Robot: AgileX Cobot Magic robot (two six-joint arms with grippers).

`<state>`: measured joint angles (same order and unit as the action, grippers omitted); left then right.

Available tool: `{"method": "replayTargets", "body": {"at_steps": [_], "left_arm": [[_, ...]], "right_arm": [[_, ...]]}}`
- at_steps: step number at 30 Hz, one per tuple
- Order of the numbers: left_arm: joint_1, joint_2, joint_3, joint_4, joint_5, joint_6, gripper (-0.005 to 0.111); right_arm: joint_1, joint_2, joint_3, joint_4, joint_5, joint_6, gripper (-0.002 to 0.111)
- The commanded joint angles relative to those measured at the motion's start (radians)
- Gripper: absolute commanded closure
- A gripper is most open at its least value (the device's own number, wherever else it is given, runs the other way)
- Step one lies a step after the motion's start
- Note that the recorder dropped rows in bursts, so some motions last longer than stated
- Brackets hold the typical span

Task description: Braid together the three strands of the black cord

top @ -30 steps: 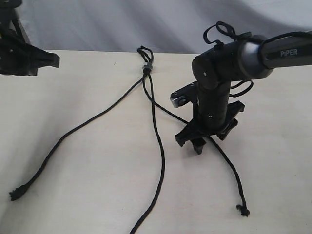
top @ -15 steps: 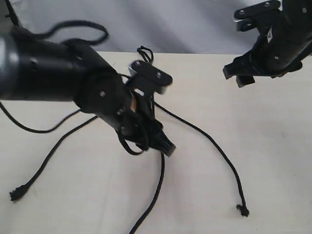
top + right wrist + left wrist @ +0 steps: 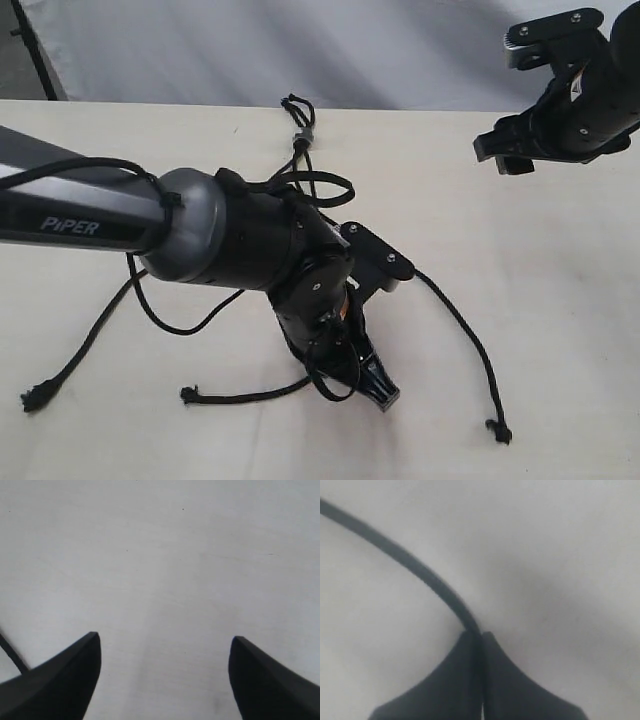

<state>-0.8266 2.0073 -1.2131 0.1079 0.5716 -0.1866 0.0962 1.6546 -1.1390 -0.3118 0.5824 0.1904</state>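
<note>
**Left gripper pinching middle strand; band unanchored**

The left gripper [image 3: 476, 635] is pressed together on the middle strand [image 3: 420, 572], low over the table [image 3: 560, 300] near the centre. That strand's tip [image 3: 187, 395] lies off to the left. The right gripper [image 3: 165, 637] hangs spread and empty at the far right. The cord's band [image 3: 303, 135] sits at the far edge, with the left strand [image 3: 85, 345] and right strand [image 3: 465, 330] fanned out. Nothing pins the band, so a pull could drag the whole cord. The thin strand may also slip from the pinch, or the arm's cables [image 3: 185, 331] could snag it.
</note>
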Motion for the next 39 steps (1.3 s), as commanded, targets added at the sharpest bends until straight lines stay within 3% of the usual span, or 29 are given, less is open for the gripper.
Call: {"method": "replayTargets", "body": {"at_steps": [1,4,7,9,12,14,17,20,21,23,26,28,30,34,39], "left_arm": [[0.055,-0.097,-0.052,0.226,0.166,-0.037,0.106],[0.193,-0.177,-0.053,0.489,0.295,-0.255,0.106],[0.368,-0.186,-0.047,0.532,0.308,-0.271,0.106],[0.447,-0.18,-0.024,0.532,0.271,-0.271,0.106],[0.564,-0.157,0.065,0.505,0.107,-0.268,0.106],[0.59,-0.128,0.134,0.505,-0.02,-0.264,0.106],[0.592,-0.073,0.201,0.477,-0.123,-0.264,0.106],[0.586,-0.053,0.226,0.348,-0.102,-0.233,0.106],[0.558,-0.053,0.229,0.161,-0.052,-0.105,0.106],[0.503,-0.053,0.229,-0.075,0.01,0.13,0.106],[0.355,-0.055,0.226,-0.402,0.082,0.493,0.106],[0.267,-0.068,0.216,-0.483,0.086,0.622,0.106],[0.218,-0.109,0.195,-0.45,0.071,0.595,0.106],[0.263,-0.251,0.183,-0.361,-0.007,0.481,0.106],[0.425,-0.366,0.194,-0.34,-0.005,0.468,0.106]], "right_arm": [[-0.007,-0.01,0.005,-0.008,-0.009,0.004,0.04],[-0.007,-0.01,0.005,-0.008,-0.009,0.004,0.04],[-0.007,-0.01,0.005,-0.004,-0.009,0.004,0.04],[-0.007,-0.01,0.005,-0.004,-0.009,0.004,0.04],[-0.007,-0.01,0.005,-0.002,-0.029,0.004,0.04],[-0.007,-0.01,0.005,0.0,-0.028,0.004,0.04],[-0.007,-0.01,0.005,0.0,-0.028,0.004,0.04],[-0.007,-0.01,0.005,0.0,-0.028,0.004,0.04],[-0.007,-0.01,0.005,0.0,-0.033,0.004,0.04],[-0.007,-0.01,0.005,0.0,-0.043,0.004,0.04],[-0.007,-0.01,0.005,0.0,-0.054,0.004,0.04],[-0.007,-0.01,0.005,0.0,-0.054,0.004,0.04],[-0.007,-0.01,0.005,0.0,-0.05,0.004,0.04],[-0.007,-0.01,0.005,0.0,-0.05,0.004,0.04],[-0.004,-0.01,0.005,0.0,-0.05,0.004,0.04]]}}
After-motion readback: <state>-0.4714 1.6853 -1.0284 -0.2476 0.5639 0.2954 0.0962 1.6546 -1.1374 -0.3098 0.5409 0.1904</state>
